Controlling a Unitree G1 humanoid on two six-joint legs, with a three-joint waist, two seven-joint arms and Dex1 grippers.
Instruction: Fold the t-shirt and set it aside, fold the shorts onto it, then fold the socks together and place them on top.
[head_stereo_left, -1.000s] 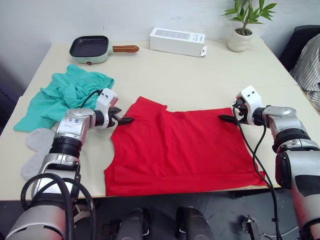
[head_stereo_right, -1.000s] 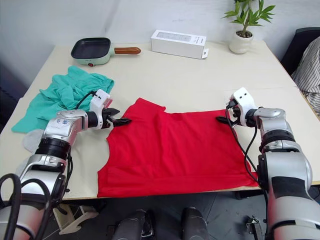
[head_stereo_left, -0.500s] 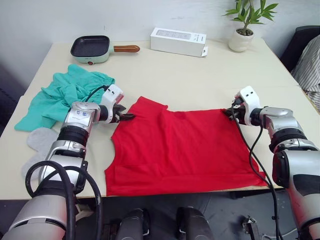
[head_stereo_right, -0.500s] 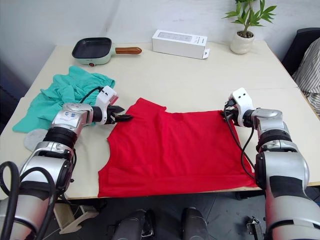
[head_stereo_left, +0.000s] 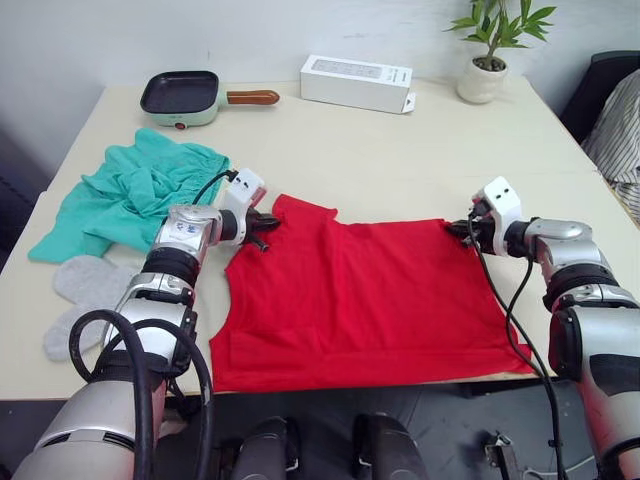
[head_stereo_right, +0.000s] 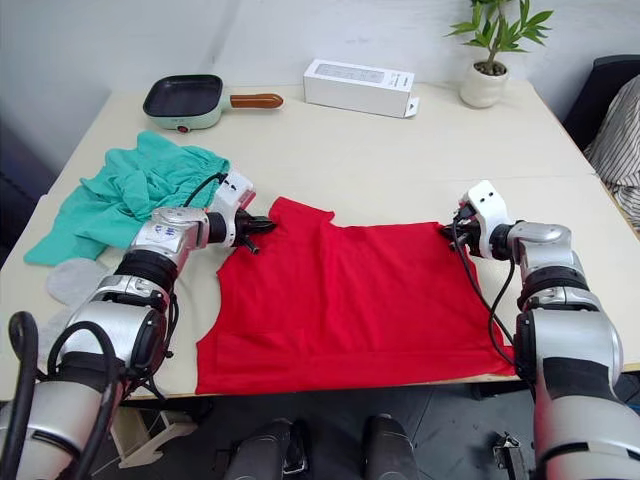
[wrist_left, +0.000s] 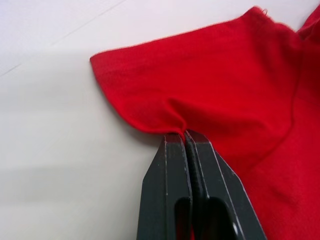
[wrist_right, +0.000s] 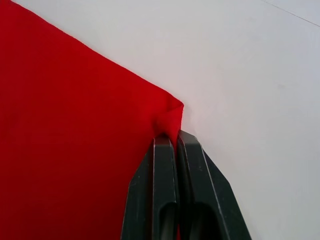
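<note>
t-shirt: spread flat at the near middle of the table, near hem at the table's edge.
left gripper: fingers pinched together on the shirt's far left sleeve edge.
right gripper: fingers clamped on the shirt's far right corner.
shorts: crumpled on the left, beyond the left arm.
socks: flat at the near left edge.

Matt red cloth of the t-shirt is being pinched between smooth black plastic fingers; the tabletop beside them is looking smooth, matt.
</note>
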